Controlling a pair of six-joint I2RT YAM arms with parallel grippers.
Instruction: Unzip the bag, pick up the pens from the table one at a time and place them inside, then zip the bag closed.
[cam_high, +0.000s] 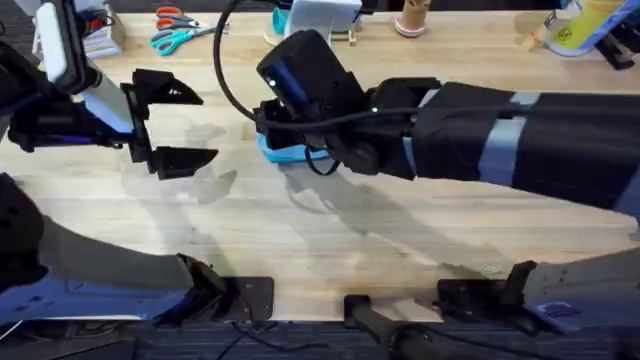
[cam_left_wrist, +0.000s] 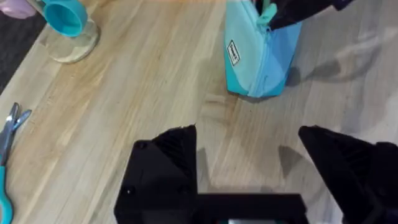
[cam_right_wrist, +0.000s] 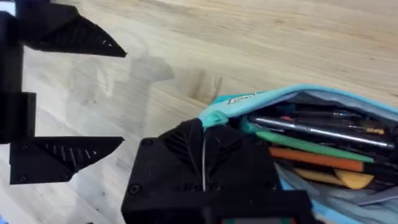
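Right gripper, fingers pressed together on the zipper pull, works at zipping the bag closed.
Green and orange pens lie inside the open bag mid-table; next, draw the pull along. Left gripper hovers nearby, wide open, empty.
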